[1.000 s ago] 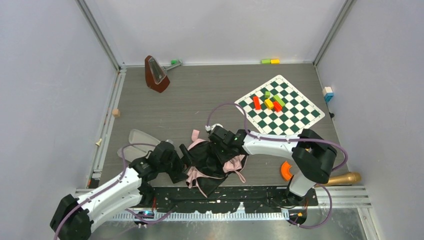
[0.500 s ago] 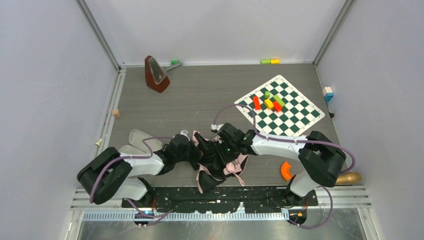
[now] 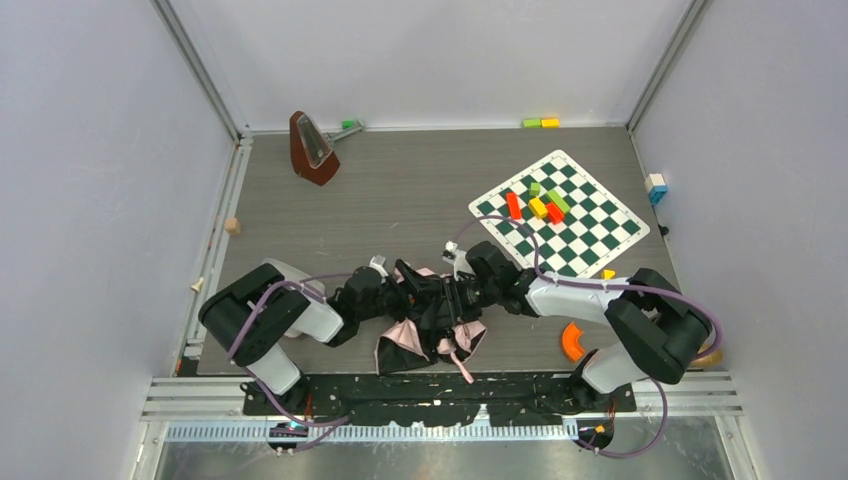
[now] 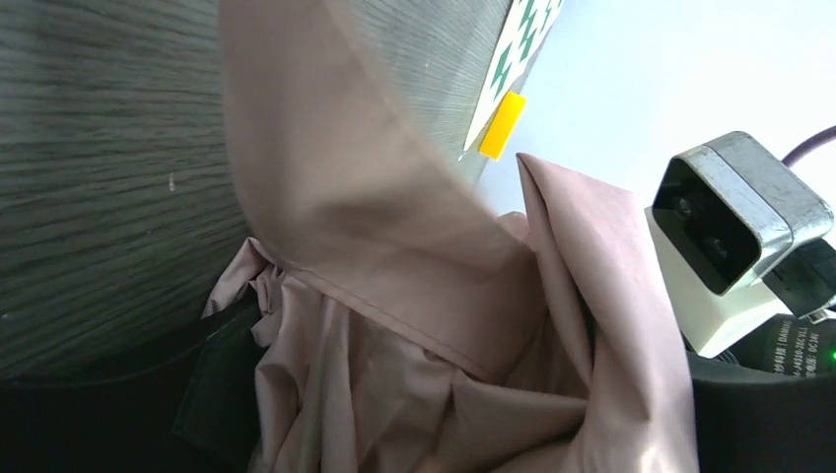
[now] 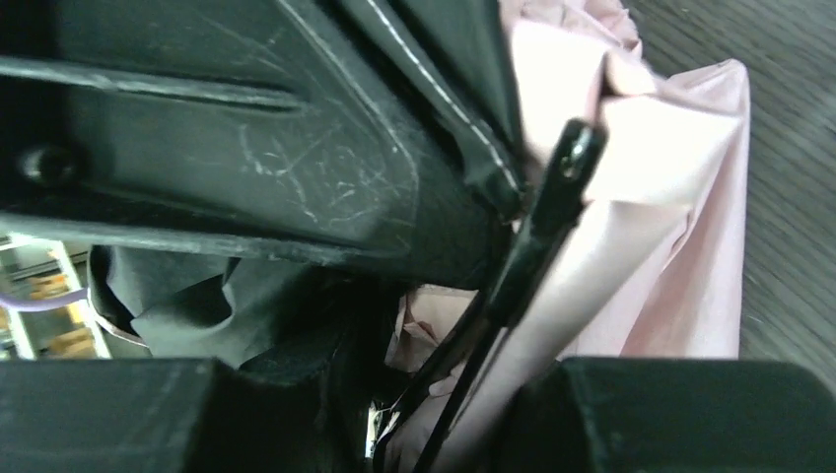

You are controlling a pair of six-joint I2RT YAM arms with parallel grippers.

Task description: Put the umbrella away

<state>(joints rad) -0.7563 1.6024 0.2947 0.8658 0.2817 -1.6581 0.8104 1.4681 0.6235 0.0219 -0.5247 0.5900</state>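
Observe the right tool (image 3: pixel 458 296) gripping the umbrella (image 3: pixel 405 338) on the desk (image 3: pixel 400 200); you cannot tell whether the left tool (image 3: pixel 395 290) is wide open.

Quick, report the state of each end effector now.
Left end effector: cannot be told; fabric of the umbrella is in front of its camera.
Right end effector: closed on the umbrella, with fabric and a rib between its jaws.

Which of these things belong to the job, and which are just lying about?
For the job: umbrella.
Lying about: metronome, chessboard, coloured blocks on it, orange curved piece, small wooden cube, blue-and-white cube.
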